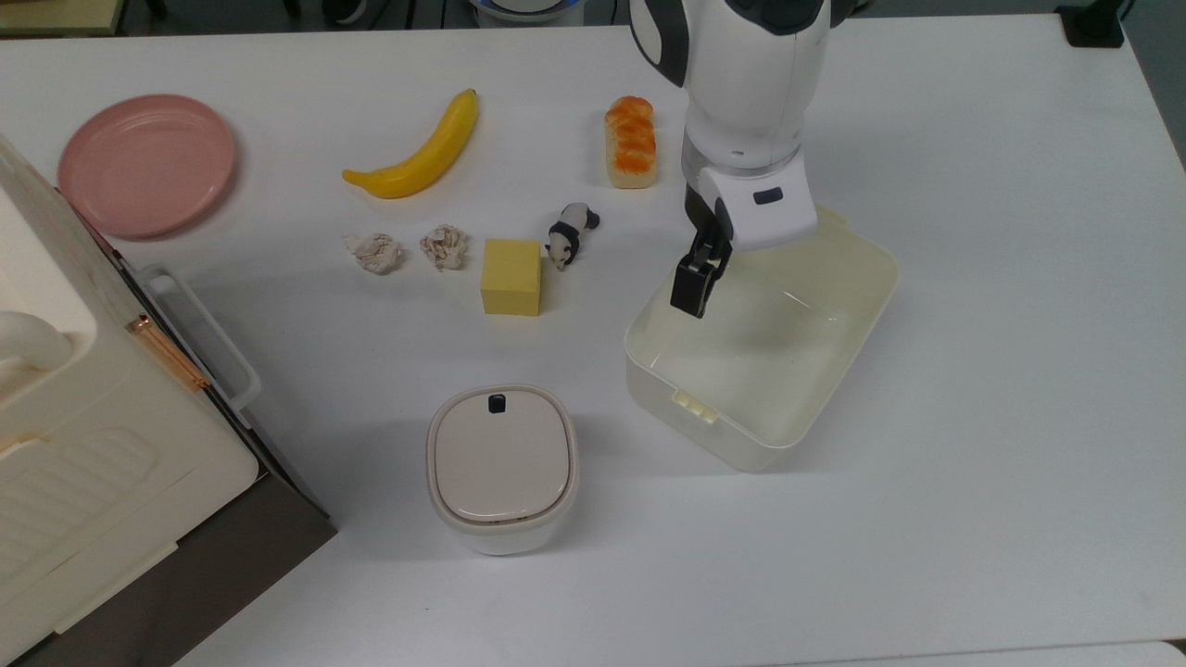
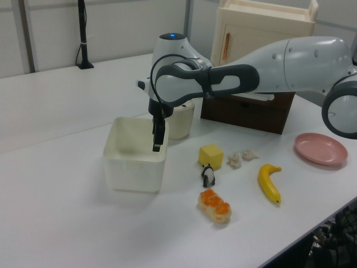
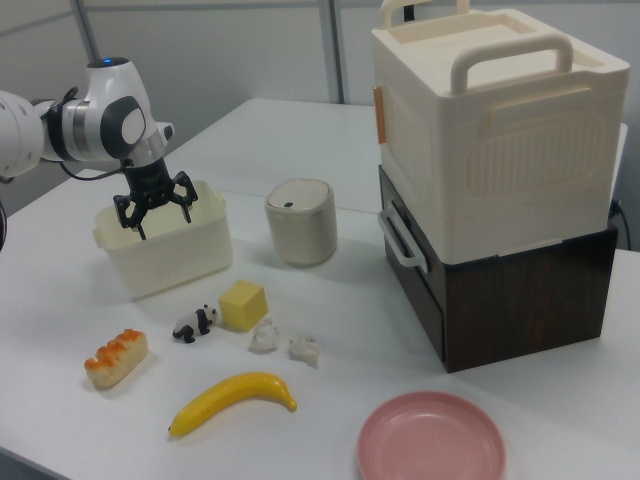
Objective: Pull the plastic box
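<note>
The gripper [image 3: 153, 213] hangs with its 2 fingers spread wide, tips dipped at the rim of the plastic box [image 1: 769, 357], both fingers seemingly inside the wall, nothing pinched yet. The box sits on the white table [image 1: 1001, 278], toward the top view's right edge, well apart from the yellow block [image 1: 510, 277] and the lidded bin [image 1: 501, 466]. By my reading the approach is still under way; closing on the wall and the pull itself remain.
</note>
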{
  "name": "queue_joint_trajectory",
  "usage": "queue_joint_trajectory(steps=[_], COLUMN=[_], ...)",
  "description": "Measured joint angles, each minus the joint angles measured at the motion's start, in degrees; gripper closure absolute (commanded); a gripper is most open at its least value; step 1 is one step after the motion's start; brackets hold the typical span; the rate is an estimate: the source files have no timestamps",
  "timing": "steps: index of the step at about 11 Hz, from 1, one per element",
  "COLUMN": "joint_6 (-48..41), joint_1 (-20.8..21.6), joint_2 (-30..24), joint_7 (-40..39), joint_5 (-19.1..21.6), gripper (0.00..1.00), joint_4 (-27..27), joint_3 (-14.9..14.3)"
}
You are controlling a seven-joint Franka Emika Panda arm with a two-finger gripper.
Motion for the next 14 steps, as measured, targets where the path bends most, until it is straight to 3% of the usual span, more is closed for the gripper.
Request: queue_joint_trajectory(steps=[8,14], joint_6=[-0.2,-1.2], joint_1=[-0.4,-0.7], joint_2=[0.4,-4.8], joint_7=[2.8,3.2], joint_5=[0.0,-1.7], gripper=[0.0,0.0], joint_4=[-2.1,-8.5], joint_3=[-0.3,-1.3])
